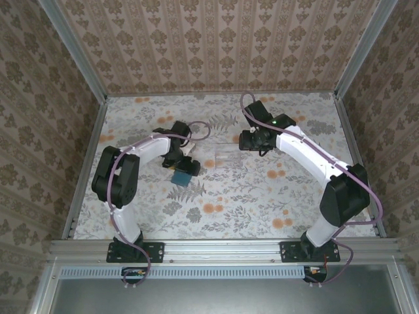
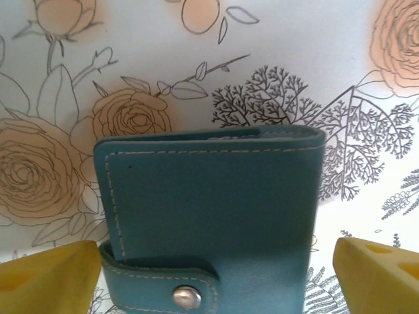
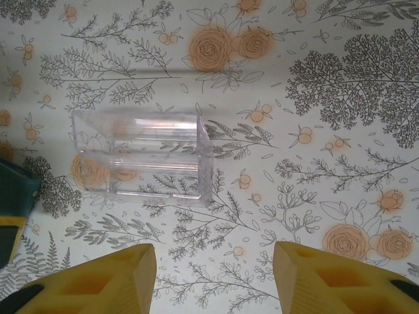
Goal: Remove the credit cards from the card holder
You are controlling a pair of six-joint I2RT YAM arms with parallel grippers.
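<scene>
The teal card holder (image 2: 209, 209) lies closed on the floral table, its snap strap (image 2: 186, 297) fastened at the near edge. My left gripper (image 2: 213, 278) is open and straddles it, one yellow finger (image 2: 46, 278) by the strap side and the other a little off the opposite edge. From above, the card holder (image 1: 181, 176) pokes out just below the left gripper (image 1: 183, 162). The credit cards are hidden. My right gripper (image 3: 216, 281) hangs open over bare table with nothing between its fingers (image 3: 340, 281), near the middle of the table (image 1: 252, 139).
A clear plastic tray (image 3: 137, 157) sits between the two grippers, seen from above as the tray (image 1: 226, 157). A corner of the card holder (image 3: 13, 190) shows left of it. Patterned walls enclose the table on three sides.
</scene>
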